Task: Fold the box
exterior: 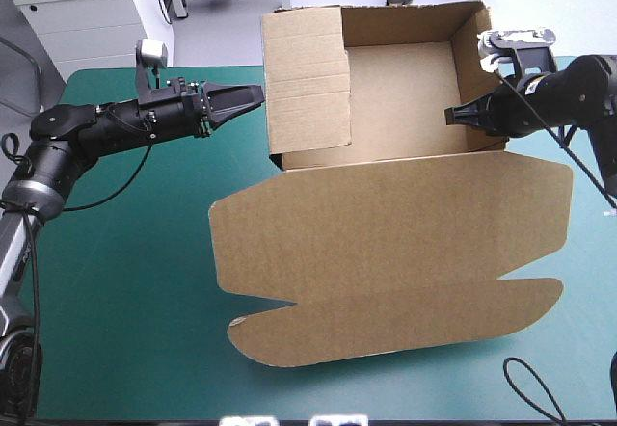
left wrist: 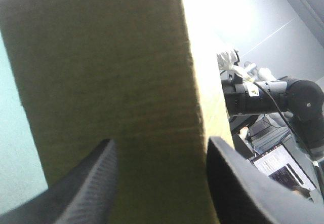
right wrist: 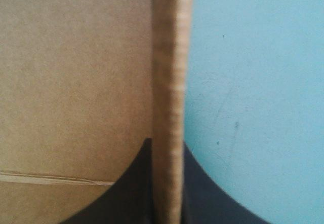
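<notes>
Right gripper (exterior: 453, 115) is clamped on the brown box (exterior: 405, 98) at its right wall; left gripper (exterior: 258, 94) looks spread open at the left wall. Lid (exterior: 386, 243) lies flat on the near tabletop (exterior: 125, 281).

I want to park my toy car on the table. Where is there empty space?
The biggest bare patch of teal-green cover is at the near left, between the left arm and the flat lid of the box. A thinner strip runs along the near edge. Farther back is crowded: the left gripper and right gripper are at the box's raised walls.
</notes>
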